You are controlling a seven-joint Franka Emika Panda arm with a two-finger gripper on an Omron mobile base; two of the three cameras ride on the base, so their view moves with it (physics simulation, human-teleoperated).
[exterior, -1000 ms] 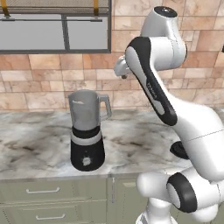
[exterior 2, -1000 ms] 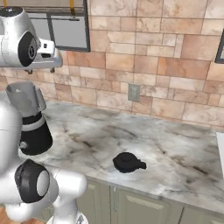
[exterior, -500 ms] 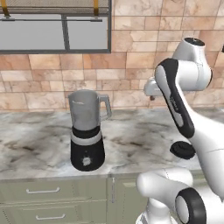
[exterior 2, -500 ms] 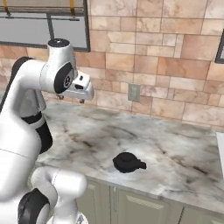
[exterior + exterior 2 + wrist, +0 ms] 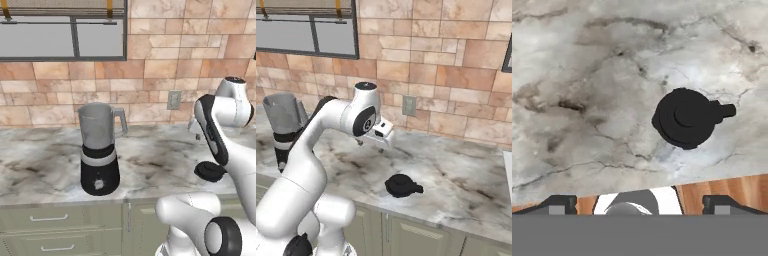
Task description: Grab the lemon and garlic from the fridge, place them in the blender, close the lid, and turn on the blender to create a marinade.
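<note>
Spread wide and carrying nothing, the pincer hangs above the marble desk, pointing down; its two dark tips sit far apart at the bottom of the hand view. Below it and a little to the right, the lid lies flat on the desk with its knob up and a small tab sticking out to one side. From the right base view the lid rests near the front edge, apart from everything else.

The blender stands well off to the left on the same desk, jar open at the top, handle turned toward the arm. I cannot see into the jar well enough to tell whether lemon or garlic is inside. No fridge stands in this stretch of kitchen.

My guess is the lid is the next thing to be picked up. What worries me is the alignment: the pincer is not centred over the knob, so a straight drop could land a finger on the rim and skid the lid toward the front edge. Closing on the wide disc rather than the raised knob could let it slip or tilt. And the carry to the jar is long; a tilted lid might catch the rim or nudge the blender.
</note>
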